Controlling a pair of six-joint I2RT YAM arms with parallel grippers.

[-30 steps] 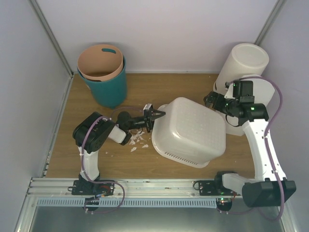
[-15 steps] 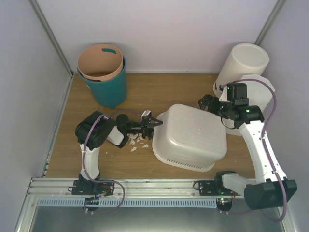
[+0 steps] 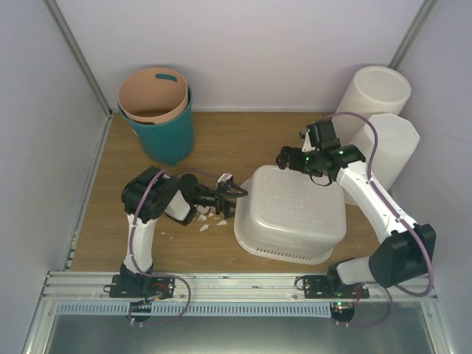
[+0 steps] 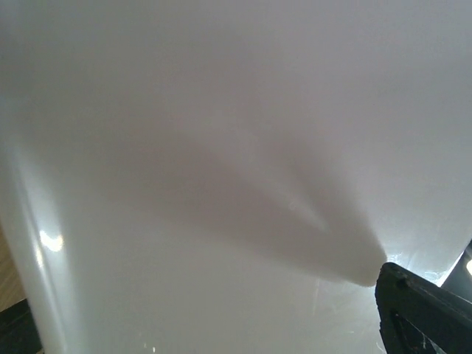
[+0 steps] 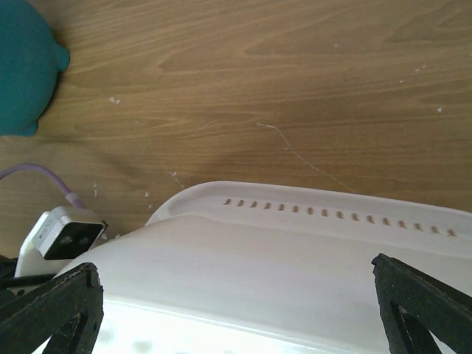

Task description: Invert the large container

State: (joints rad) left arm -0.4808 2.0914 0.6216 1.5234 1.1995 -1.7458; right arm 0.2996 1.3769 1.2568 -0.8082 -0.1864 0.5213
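Observation:
The large container [image 3: 291,214] lies bottom up in the middle of the wooden table, its rim on the wood. My left gripper [image 3: 234,198] stands open at the container's left wall, nothing between its fingers. In the left wrist view that white wall [image 4: 221,147] fills the picture, with one dark finger [image 4: 424,310] at the lower right. My right gripper [image 3: 289,158] hovers open over the container's far left corner. The right wrist view shows the container's perforated side [image 5: 295,251] below the wide-spread fingers [image 5: 51,310].
A teal bin [image 3: 166,133] with a tan bin nested inside stands at the back left. A tall round white bin [image 3: 372,99] and an octagonal white bin [image 3: 387,147] stand at the back right. White crumbs [image 3: 210,217] lie under the left gripper. Walls close in on both sides.
The container dropped from a tilt to lie flat, bottom up. My left gripper opened and let go of its rim. The right arm swung left, over the container's far edge.

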